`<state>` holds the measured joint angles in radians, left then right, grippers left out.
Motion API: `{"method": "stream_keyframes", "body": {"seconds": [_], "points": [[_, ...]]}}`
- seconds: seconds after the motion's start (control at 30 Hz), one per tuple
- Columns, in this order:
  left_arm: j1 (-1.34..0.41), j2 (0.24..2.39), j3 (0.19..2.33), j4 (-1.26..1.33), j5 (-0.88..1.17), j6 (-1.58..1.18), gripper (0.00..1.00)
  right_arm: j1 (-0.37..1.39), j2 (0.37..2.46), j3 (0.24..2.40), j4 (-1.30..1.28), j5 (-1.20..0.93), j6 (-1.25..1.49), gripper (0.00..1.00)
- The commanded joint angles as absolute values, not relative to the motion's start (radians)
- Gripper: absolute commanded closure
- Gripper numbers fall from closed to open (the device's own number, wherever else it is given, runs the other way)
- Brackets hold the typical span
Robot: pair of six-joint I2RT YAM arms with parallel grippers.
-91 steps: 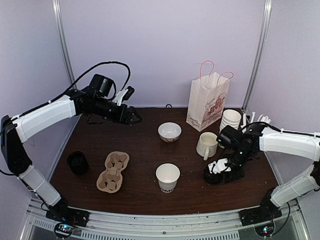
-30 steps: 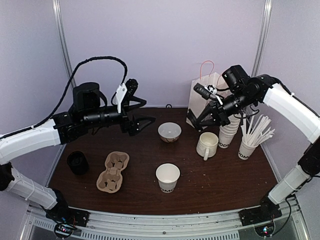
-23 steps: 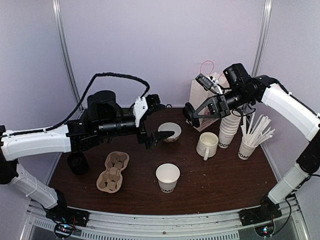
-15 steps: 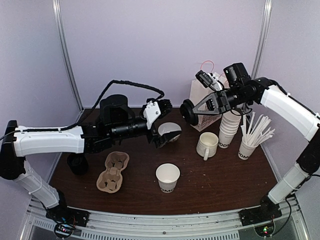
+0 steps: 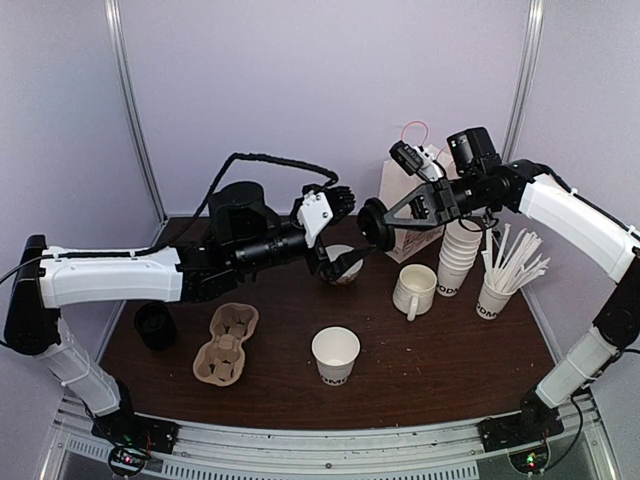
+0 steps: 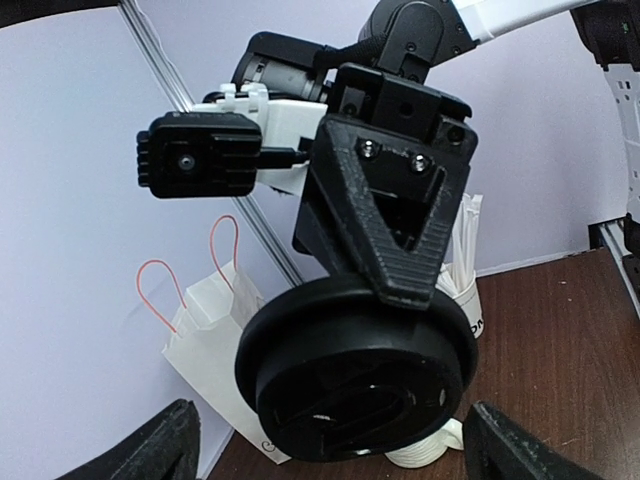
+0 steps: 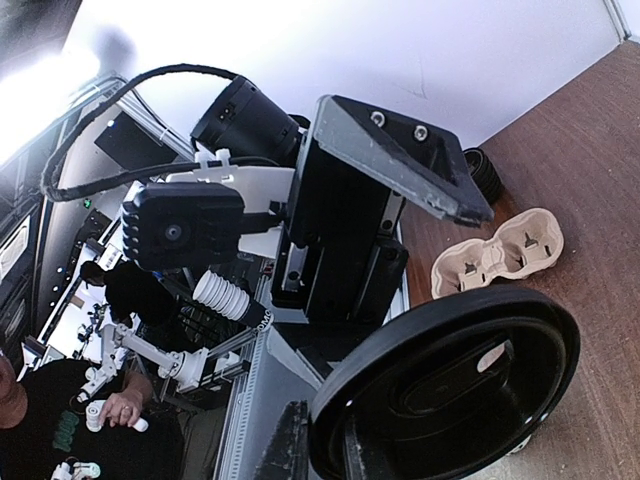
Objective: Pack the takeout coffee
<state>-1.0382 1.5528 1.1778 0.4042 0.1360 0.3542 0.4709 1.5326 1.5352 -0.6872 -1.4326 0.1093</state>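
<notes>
My right gripper (image 5: 382,222) is shut on the rim of a black plastic lid (image 5: 373,223) and holds it in the air above the table's back middle. The lid (image 6: 355,375) is in the lower middle of the left wrist view, tilted. My left gripper (image 5: 350,232) is open just left of the lid, its fingertips (image 6: 150,452) spread wider than the lid and apart from it. In the right wrist view the lid (image 7: 450,385) hangs before the left gripper (image 7: 370,230). A white paper cup (image 5: 335,354) with black lettering stands uncapped near the table's front middle.
A cardboard cup carrier (image 5: 225,343) lies front left, next to a black stack of lids (image 5: 155,325). A white bowl (image 5: 343,268) sits under the left gripper. A mug (image 5: 413,290), a paper bag (image 5: 415,215), stacked cups (image 5: 460,255) and a cup of stirrers (image 5: 495,290) crowd the right.
My right arm lifted the lid from the table at the right and carried it to mid-air at the centre. My left arm swung right from the back left and now faces the lid.
</notes>
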Motion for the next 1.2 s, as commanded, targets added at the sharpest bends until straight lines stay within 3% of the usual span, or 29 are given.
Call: {"method": "stream_keyframes", "body": {"seconds": [0.0,0.47,0.77,1.03,1.17], "points": [[-1.048,1.58,1.225,0.455,0.149,0.358,0.06,0.465,1.506,1.529,-0.625,-1.463,0.155,0.9],[-1.047,1.635,1.269,0.476,0.141,0.342,0.18,0.463,1.491,1.499,-0.534,-1.477,0.247,0.89],[-1.048,1.646,1.268,0.51,0.12,0.318,0.16,0.463,1.483,1.476,-0.49,-1.476,0.285,0.89],[-1.048,1.649,1.278,0.512,0.086,0.312,0.24,0.463,1.486,1.464,-0.454,-1.471,0.311,0.89],[-1.049,1.632,1.277,0.489,0.095,0.301,0.27,0.459,1.488,1.462,-0.457,-1.458,0.302,0.78]]}}
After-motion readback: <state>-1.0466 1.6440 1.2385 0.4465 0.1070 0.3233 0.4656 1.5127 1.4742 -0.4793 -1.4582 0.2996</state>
